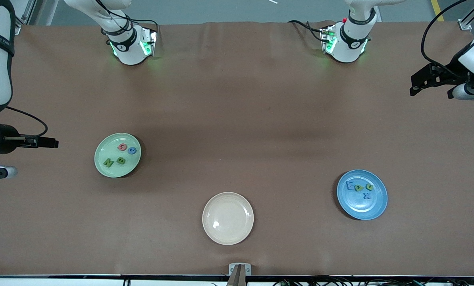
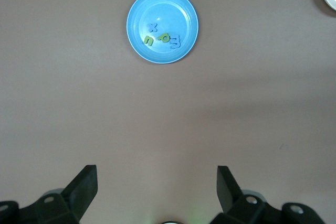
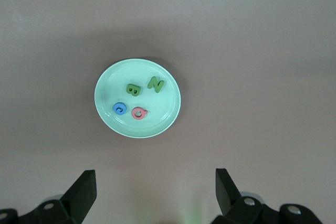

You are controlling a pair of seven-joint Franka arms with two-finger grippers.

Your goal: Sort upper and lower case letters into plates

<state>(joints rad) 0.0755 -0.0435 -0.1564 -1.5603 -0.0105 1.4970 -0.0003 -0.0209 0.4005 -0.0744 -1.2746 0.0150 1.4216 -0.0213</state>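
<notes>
Left gripper (image 2: 156,182): raised over bare table at the left arm's end, fingers spread wide with nothing between them; this arm waits.
Right gripper (image 3: 155,182): raised over the right arm's end of the table beside the mint green plate (image 1: 101,167), fingers spread wide and empty.
Mint green plate: lies toward the right arm's end and holds four letters, all apart from one another.
Letters in the mint green plate: green N (image 1: 108,162), green B (image 1: 121,160), red letter (image 1: 122,147) and blue round letter (image 1: 131,150); the two green ones lie nearer the front camera.
Blue plate (image 1: 364,208): lies toward the left arm's end, nearer the front camera than the mint green plate.
Letters in the blue plate: blue E (image 1: 350,185), green p-shaped letter (image 1: 359,188), green u-shaped letter (image 1: 369,187) in a close row, and blue x (image 1: 367,195) just beside them.
Cream plate (image 1: 228,218): between the two, nearest the front camera, holding nothing.
Table (image 1: 237,111): brown cover.
</notes>
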